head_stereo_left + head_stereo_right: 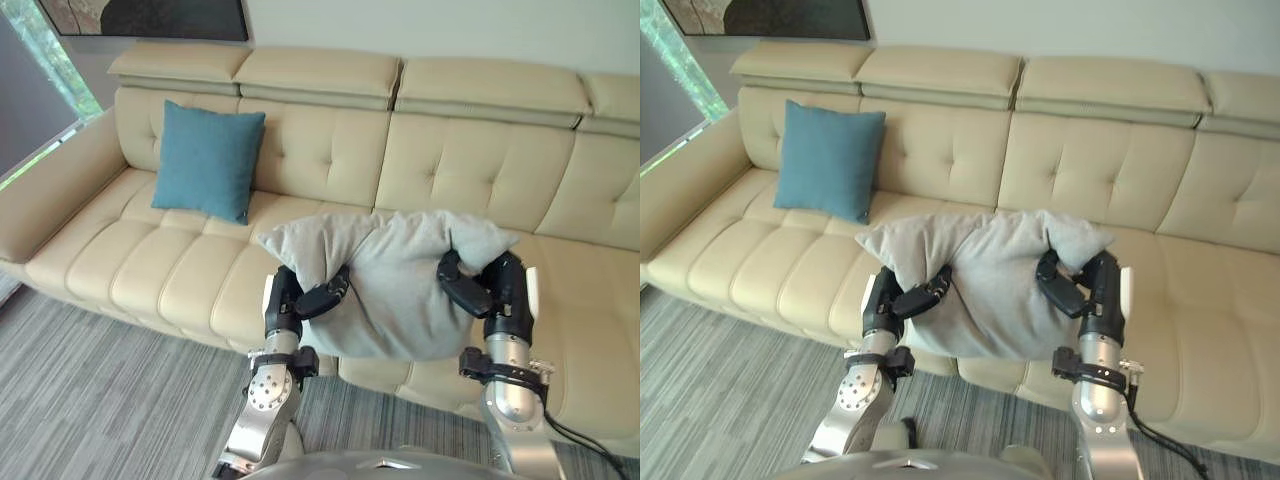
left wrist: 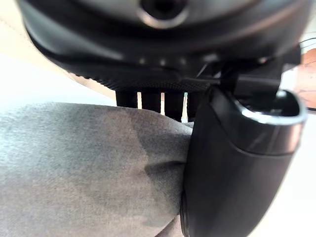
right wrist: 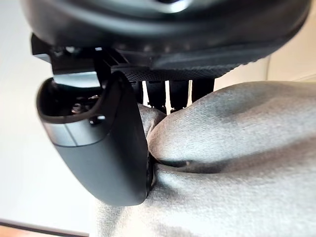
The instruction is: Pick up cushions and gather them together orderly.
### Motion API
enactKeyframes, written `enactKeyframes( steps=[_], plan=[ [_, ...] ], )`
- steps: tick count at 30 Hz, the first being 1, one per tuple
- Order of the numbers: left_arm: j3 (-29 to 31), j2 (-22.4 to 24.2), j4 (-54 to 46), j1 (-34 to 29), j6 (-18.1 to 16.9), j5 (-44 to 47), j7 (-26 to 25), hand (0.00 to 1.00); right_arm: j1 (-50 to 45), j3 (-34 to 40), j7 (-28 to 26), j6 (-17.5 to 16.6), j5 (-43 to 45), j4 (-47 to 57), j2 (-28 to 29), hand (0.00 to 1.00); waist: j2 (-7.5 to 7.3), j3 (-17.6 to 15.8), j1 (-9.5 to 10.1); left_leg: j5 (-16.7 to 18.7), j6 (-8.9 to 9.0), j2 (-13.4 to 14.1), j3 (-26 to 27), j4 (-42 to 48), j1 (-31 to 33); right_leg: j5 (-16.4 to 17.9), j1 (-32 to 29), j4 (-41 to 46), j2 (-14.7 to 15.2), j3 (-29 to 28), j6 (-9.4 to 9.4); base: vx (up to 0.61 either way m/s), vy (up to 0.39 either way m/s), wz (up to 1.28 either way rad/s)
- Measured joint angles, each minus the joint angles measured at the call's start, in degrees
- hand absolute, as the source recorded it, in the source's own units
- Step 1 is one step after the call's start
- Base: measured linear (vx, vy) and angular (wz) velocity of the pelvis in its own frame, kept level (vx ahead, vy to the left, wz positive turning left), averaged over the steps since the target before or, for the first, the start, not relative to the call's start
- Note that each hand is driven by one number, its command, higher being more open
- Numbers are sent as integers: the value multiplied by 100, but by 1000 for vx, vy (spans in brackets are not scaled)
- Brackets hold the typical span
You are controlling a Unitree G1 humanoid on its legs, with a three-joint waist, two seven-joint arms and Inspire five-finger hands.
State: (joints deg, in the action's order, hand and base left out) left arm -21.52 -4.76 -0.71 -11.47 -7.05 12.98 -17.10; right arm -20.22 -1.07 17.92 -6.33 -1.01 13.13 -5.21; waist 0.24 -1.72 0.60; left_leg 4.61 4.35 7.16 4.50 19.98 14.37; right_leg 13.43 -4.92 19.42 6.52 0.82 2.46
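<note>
Left eye view: I hold the grey cushion (image 1: 400,285) between both hands over the front edge of the sofa (image 1: 470,150). It appears lifted clear of the seat. Its long axis runs across me, hand to hand. My left hand (image 1: 305,298) is clamped on its left end and my right hand (image 1: 480,285) on its right end. The blue cushion (image 1: 208,160) leans upright against the backrest, well apart, to my left and farther back. My left hand is the nearer one to it.

Right eye view: same layout. There is bare seat just to the right of the blue cushion.

Left wrist view: thumb and fingers closed on grey cloth.

Right wrist view: likewise, with a fold of cloth pinched.

Judgement: the next move is a carry leftward and back, setting grey beside blue.
</note>
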Motion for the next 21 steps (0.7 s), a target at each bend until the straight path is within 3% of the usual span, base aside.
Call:
enactKeyframes(
  steps=[5, 10, 16, 19, 21],
  plan=[
    [6, -59, -9, -74, -1, 1, -3, 0, 1, -27, -11, 86, -16, -5, 133, 0, -46, -6, 107, 174, -139, -59, 573, 4, -198, -149, 3, -316, 126, -595, 260, 17, 147, -58],
    [1, -101, -8, -81, 0, 1, 2, 0, 152, -23, 12, 87, -115, -188, 190, 0, -148, 9, 13, 262, -153, 11, 1037, -38, -306, -432, -51, -736, 84, -1114, 374, 1, 71, -54],
    [76, -508, 35, 90, 10, -6, -17, 0, 1164, -96, 102, 106, -427, -1132, 67, 0, -260, 2, -162, 237, -219, -40, 1361, -258, -190, -928, -326, -1342, 140, -1643, 495, -3, 57, -46],
    [238, -540, 297, 685, 10, -29, -181, 0, 1865, -282, 309, 152, -509, -1559, -124, 0, -237, -44, -186, 73, -265, -65, 1355, -376, 128, -1155, -619, -1488, 154, -1625, 462, -31, 29, 1],
    [310, -592, 615, 1498, 10, -31, -556, 0, 2722, -406, 610, 214, -697, -1876, -193, 0, -177, -338, -185, -122, -320, -69, 1341, -491, 369, -1344, -875, -1515, 135, -1593, 431, -106, 17, 2]
  ],
)
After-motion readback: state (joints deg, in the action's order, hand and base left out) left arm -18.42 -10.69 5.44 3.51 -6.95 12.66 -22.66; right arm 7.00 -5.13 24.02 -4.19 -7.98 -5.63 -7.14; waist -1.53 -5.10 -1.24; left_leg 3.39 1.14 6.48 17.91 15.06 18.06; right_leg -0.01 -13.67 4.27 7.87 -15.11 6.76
